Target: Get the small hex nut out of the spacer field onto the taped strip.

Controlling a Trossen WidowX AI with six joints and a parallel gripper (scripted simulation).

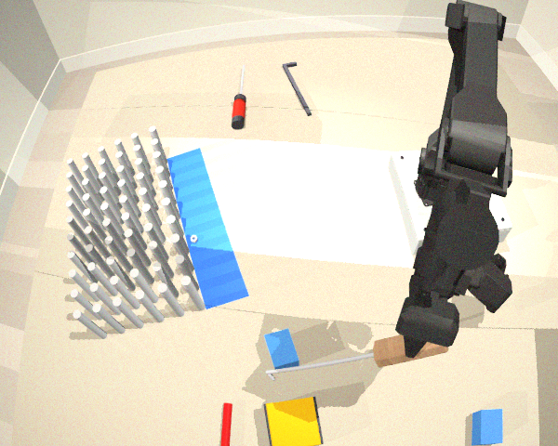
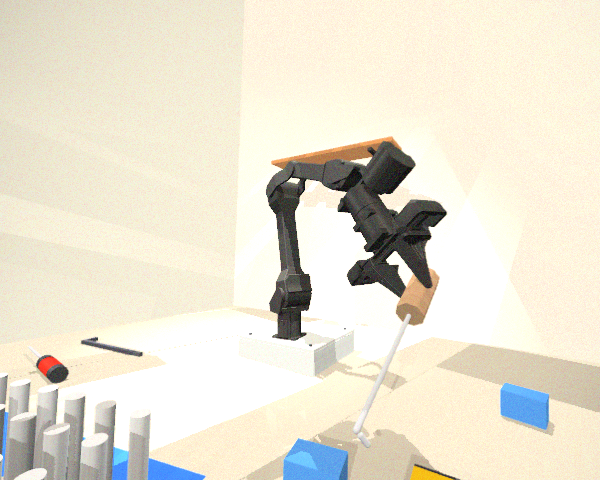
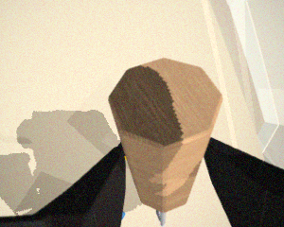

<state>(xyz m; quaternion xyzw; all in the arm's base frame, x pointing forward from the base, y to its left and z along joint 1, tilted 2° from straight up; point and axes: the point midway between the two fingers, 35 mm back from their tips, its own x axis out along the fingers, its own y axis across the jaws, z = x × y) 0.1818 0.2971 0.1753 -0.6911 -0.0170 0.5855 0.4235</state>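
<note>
The small pale hex nut (image 1: 193, 238) lies on the blue taped strip (image 1: 224, 276), close to the edge facing the spacers. The grey metal spacers (image 1: 108, 321) (image 2: 138, 444) stand upright in rows left of the strip in the top view. My gripper (image 1: 410, 349) (image 2: 418, 290) (image 3: 163, 150) is shut on the wooden handle of the hook tool (image 1: 387, 352) (image 2: 415, 307) (image 3: 166, 163). The thin rod slants down from the handle, its bent tip near the nearer blue block and outside the field. The tip appears to be above the table; its exact height is unclear.
A red screwdriver (image 1: 239, 108) (image 2: 51, 367) and a black hex key (image 1: 298, 91) (image 2: 119, 349) lie at the far side. Blue blocks (image 1: 279, 347) (image 2: 523, 405), a yellow box (image 1: 291, 425) and a red rod (image 1: 226, 425) are on the near side. An orange shelf (image 2: 336, 151) is behind the arm.
</note>
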